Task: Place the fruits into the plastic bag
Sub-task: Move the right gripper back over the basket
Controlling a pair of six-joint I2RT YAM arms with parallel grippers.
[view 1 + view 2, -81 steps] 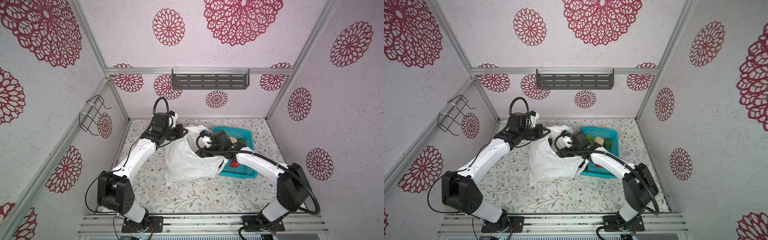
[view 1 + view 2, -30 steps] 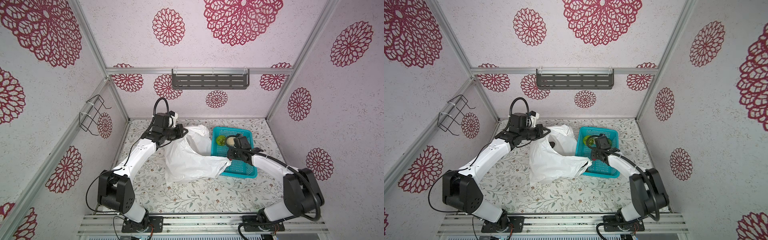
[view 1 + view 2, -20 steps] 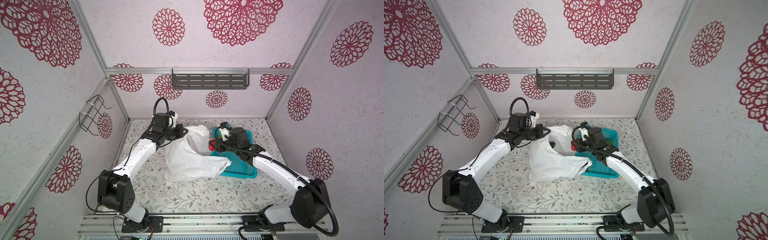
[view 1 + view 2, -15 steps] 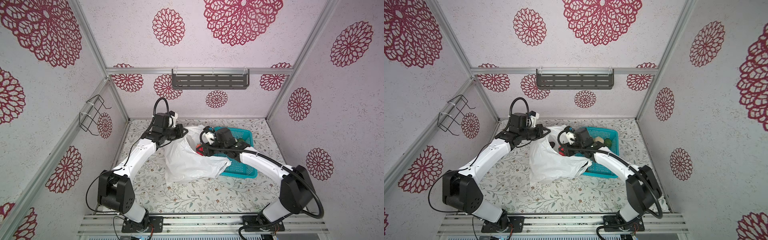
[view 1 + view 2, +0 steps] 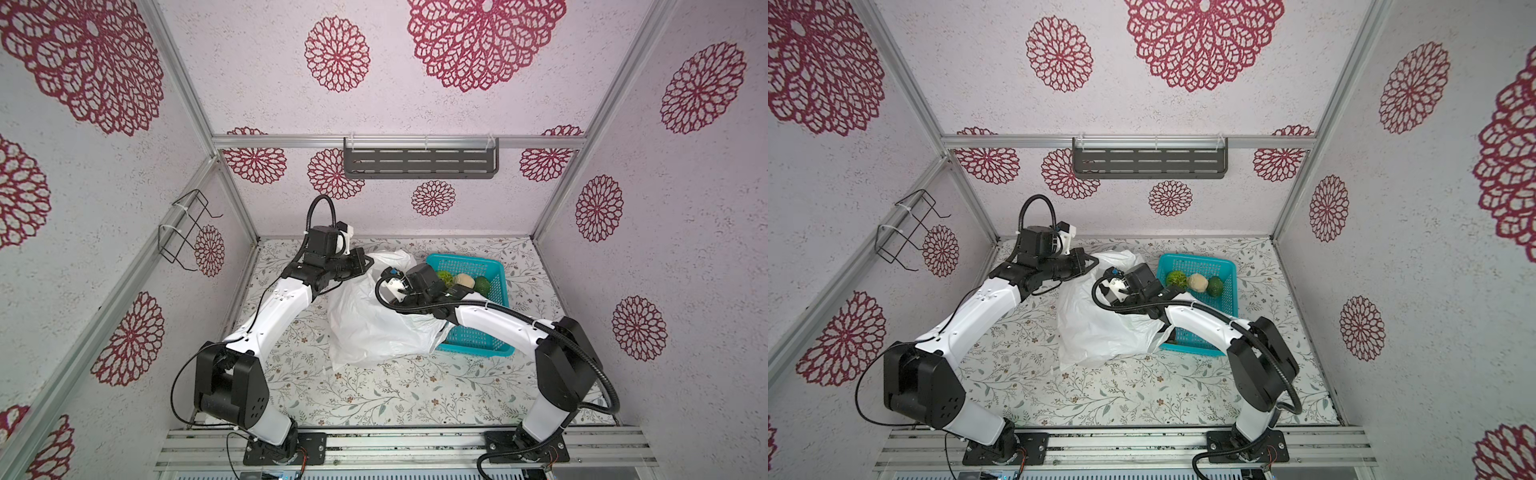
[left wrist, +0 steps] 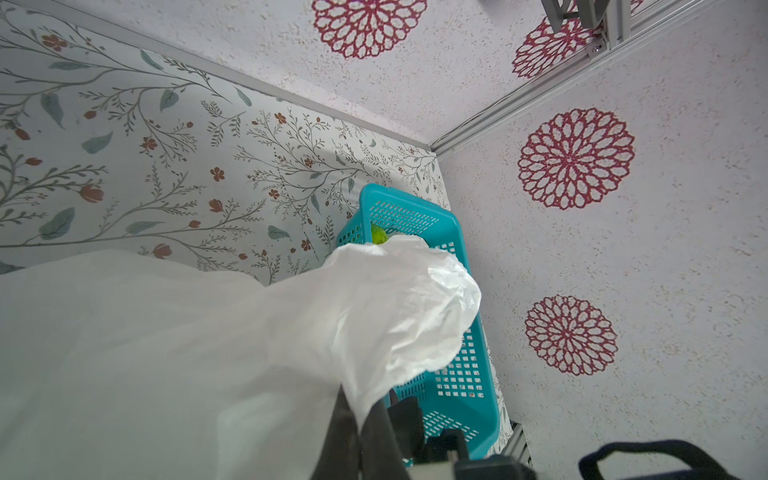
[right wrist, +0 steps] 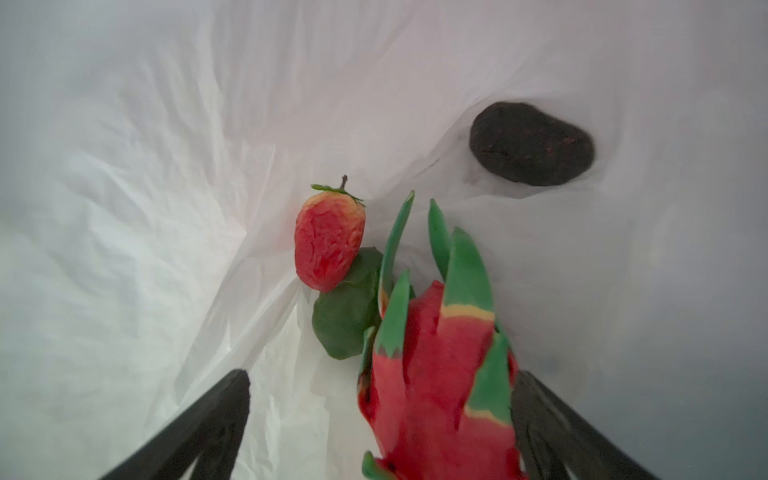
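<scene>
Inside the plastic bag [image 5: 374,332], the right claw [image 7: 382,376] hides from above.

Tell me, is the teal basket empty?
Not empty: the teal basket holds a bumpy green fruit, a cream fruit and a dark green fruit; its near end is hidden.

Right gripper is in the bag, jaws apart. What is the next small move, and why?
Probably draw the right gripper back out of the plastic bag: its jaws stand open, the dragon fruit looks released near the strawberry, and three fruits wait in the teal basket.
</scene>
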